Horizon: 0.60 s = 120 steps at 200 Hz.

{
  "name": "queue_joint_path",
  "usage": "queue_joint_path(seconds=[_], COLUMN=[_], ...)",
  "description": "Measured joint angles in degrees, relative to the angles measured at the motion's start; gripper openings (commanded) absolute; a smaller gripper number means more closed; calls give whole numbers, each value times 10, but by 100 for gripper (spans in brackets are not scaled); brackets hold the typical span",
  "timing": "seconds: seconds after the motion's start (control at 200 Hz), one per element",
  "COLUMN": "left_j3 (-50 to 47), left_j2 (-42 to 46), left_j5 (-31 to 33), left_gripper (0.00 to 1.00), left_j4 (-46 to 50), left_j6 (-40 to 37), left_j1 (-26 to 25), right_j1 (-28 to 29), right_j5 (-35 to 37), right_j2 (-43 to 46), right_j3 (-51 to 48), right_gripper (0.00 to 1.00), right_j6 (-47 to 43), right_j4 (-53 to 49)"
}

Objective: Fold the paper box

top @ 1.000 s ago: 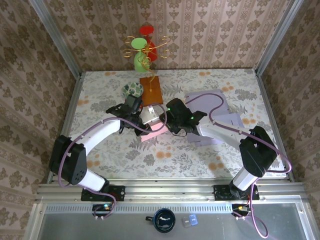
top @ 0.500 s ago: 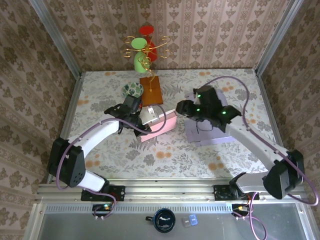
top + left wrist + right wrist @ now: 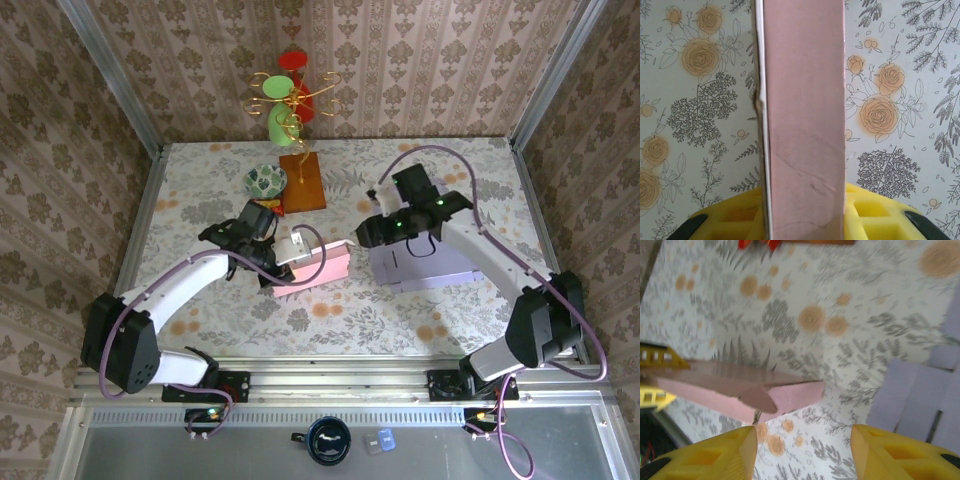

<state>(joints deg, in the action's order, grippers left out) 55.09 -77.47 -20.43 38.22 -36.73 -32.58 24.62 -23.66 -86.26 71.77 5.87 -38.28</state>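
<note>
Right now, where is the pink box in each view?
Top external: the box sits near the table's centre, slightly left of the middle.
Left wrist: the box runs as a pink band down the middle, top to bottom.
Right wrist: the box lies left of centre, slanting.
Shared landmark: the floral table under the box in all three.

I've got open table [image 3: 330,320] all along the near edge, nothing in my way there. Middle's tight: the pink box [image 3: 312,268] is just beside the lilac cardboard [image 3: 430,268], with a narrow gap between. Back left is crowded: bowl [image 3: 265,180], brown board [image 3: 303,182], green vase [image 3: 280,122]. Far right corner's free.
</note>
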Motion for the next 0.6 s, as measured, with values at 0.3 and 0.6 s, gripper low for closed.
queue_joint_path(seconds=[0.3, 0.6], left_j3=[-2, -2], left_j2=[0, 0], left_j5=[0, 0], left_gripper=[29, 29], left_j4=[0, 0], left_j6=[-2, -2], left_j1=[0, 0], right_j1=[40, 58], right_j5=[26, 49], right_j2=[-42, -54], right_j3=[43, 62], right_gripper=[48, 38], right_j6=[-49, -70], right_j4=[-19, -30])
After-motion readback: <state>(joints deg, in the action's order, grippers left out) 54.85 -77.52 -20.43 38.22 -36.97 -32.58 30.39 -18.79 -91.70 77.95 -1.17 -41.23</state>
